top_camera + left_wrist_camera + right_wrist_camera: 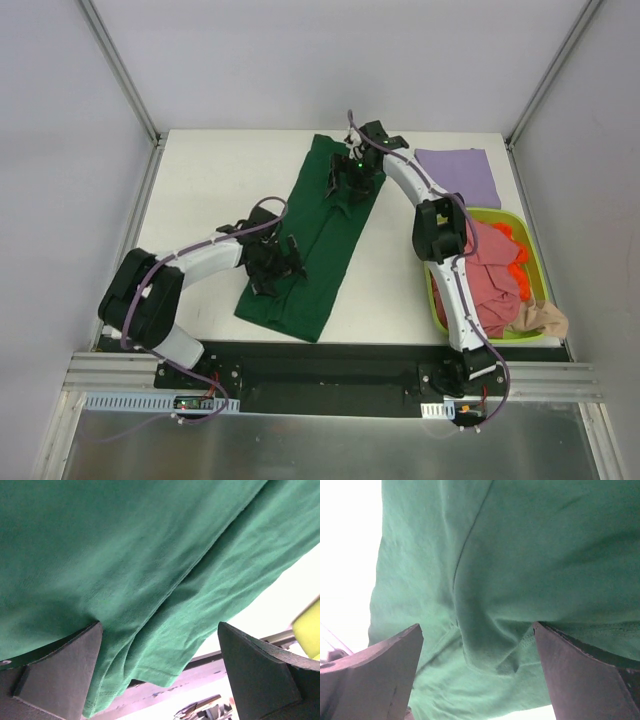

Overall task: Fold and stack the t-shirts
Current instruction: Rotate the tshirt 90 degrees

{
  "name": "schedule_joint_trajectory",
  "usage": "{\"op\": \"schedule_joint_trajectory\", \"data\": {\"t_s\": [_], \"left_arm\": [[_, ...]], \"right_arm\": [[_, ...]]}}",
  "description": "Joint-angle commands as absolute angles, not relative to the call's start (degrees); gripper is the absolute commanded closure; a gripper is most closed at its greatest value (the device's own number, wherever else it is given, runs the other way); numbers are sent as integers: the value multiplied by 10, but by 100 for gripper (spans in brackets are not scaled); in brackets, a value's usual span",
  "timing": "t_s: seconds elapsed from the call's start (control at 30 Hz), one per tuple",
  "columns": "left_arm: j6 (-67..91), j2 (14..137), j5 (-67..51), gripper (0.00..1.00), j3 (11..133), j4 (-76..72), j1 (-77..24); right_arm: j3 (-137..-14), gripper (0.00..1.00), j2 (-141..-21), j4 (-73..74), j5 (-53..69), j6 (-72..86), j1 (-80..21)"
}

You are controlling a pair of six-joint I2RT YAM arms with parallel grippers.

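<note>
The dark green t-shirt [320, 240] lies as a long folded strip slanting from the table's back middle to its front. My left gripper [275, 265] is open and low over the strip's left edge near the front. In the left wrist view it [160, 672] has green cloth [150, 570] folds between its spread fingers [60, 670]. My right gripper [350, 180] is open over the strip's far part. In the right wrist view it [477, 677] straddles a raised fold of the green cloth [490, 630]. The lilac-purple shirt [458, 175] lies folded flat at the back right.
A lime-green basket [492, 211] stands at the right edge. It holds the pinkish-red shirt [495, 275], small orange objects [516, 255], and the beige shirt [542, 318] hanging over its front corner. White table [220, 180] shows left of the green shirt.
</note>
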State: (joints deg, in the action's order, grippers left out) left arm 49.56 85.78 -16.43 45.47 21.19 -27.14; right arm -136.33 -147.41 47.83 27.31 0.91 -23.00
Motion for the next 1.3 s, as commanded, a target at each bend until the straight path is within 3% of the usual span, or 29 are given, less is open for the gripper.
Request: {"op": "schedule_joint_trajectory", "data": {"t_s": [0.0,0.4,0.53,0.7,0.83,1.07,1.2,1.27], "left_arm": [[531,920,-195,1,525,177,-295],[534,995,-220,1,592,169,-333],[512,950,-185,1,588,169,-336],[461,848,-152,1,578,190,-345],[460,739,-94,1,520,206,-347],[505,613,12,1,385,282,-340],[518,610,10,1,339,287,-339],[523,626,6,7,331,286,-339]], "right_arm": [[-1367,4,-1515,417,274,46,-200],[-1406,4,-1519,266,296,91,-175],[-1386,4,-1446,320,291,42,-171],[-1293,4,-1285,380,181,9,-175],[-1159,4,-1140,367,173,17,-185],[-674,4,-841,172,130,82,-270],[-514,4,-752,133,105,141,-361],[-470,4,-742,129,97,165,-411]]}}
